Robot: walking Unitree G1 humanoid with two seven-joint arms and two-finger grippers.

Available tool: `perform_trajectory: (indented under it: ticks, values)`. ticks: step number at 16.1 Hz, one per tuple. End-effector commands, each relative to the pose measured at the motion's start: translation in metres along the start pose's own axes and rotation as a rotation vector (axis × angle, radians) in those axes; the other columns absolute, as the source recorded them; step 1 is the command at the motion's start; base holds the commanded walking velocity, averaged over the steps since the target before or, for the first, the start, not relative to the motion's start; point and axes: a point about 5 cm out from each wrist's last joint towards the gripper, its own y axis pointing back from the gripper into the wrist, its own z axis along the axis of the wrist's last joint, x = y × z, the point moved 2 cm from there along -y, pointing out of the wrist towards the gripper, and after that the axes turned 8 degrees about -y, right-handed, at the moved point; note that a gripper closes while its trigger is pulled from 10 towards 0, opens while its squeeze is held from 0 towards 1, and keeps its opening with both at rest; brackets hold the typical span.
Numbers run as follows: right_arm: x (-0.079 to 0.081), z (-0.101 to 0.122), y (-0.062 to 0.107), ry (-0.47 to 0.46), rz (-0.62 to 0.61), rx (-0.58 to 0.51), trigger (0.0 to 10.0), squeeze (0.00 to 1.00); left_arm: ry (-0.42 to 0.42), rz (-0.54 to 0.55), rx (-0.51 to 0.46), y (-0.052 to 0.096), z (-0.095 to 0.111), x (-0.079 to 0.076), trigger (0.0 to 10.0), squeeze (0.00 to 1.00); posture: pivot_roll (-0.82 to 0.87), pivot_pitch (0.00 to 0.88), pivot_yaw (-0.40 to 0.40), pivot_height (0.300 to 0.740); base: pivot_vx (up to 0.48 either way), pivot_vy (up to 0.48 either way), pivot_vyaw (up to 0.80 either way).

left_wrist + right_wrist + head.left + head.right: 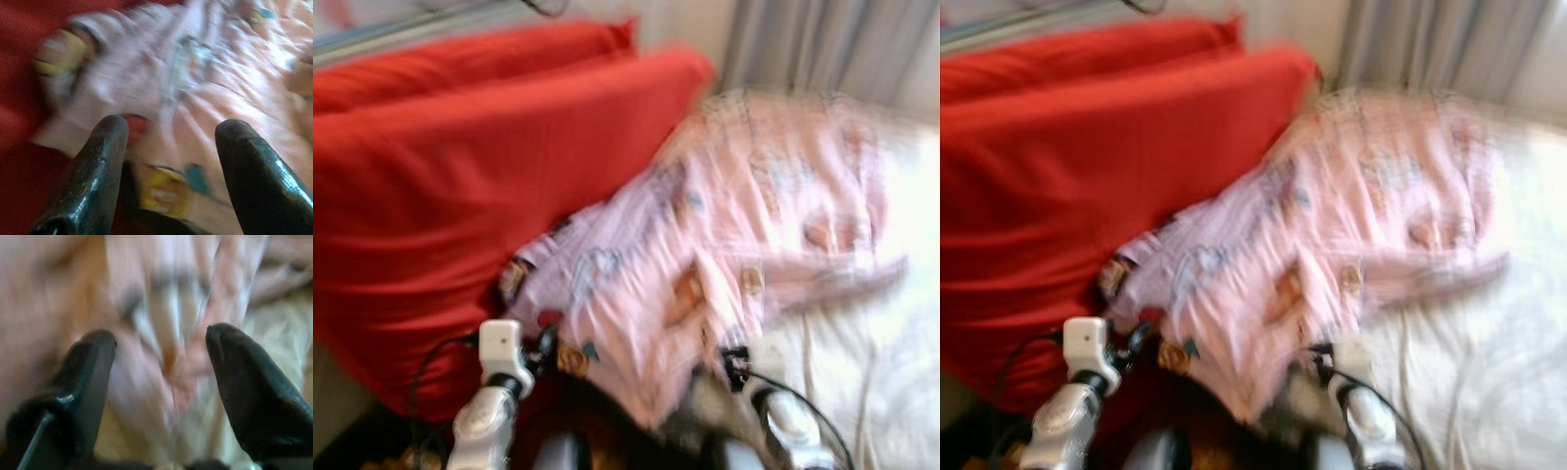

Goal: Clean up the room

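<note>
Lying crumpled and softly creased just ahead of both end effectors: pink printed blanket (724, 245), thin cotton, cartoon patches, blurred. Spreading over a white rumpled bed sheet (871, 362), butting against smooth red pillows (440, 196). Left end effector (168, 142) gaping wide, gripping nothing, fingertips at the blanket's hem. Right end effector (161, 367) likewise spread open over pink folds.

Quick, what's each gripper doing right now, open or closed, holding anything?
Left gripper: open, holding nothing, fingers spread over the pink blanket near the red pillow.
Right gripper: open, holding nothing, also over the pink blanket.
</note>
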Motion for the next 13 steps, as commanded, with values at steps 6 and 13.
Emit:
perform_trajectory:
  ticks: [6,13]
  values:
    - [0.003,-0.009,0.0,0.085,0.011,0.073,10.0,1.0,-0.016,-0.008,0.012,0.007,-0.002,0.005,10.0,0.0,0.09,0.101,0.012,0.604,0.0,0.0,0.0]
    - [-0.006,-0.002,-0.001,0.154,-0.045,0.05,10.0,0.0,-0.02,-0.011,0.028,0.015,-0.006,0.004,10.0,0.0,0.09,0.136,0.016,0.604,0.0,0.0,0.0]
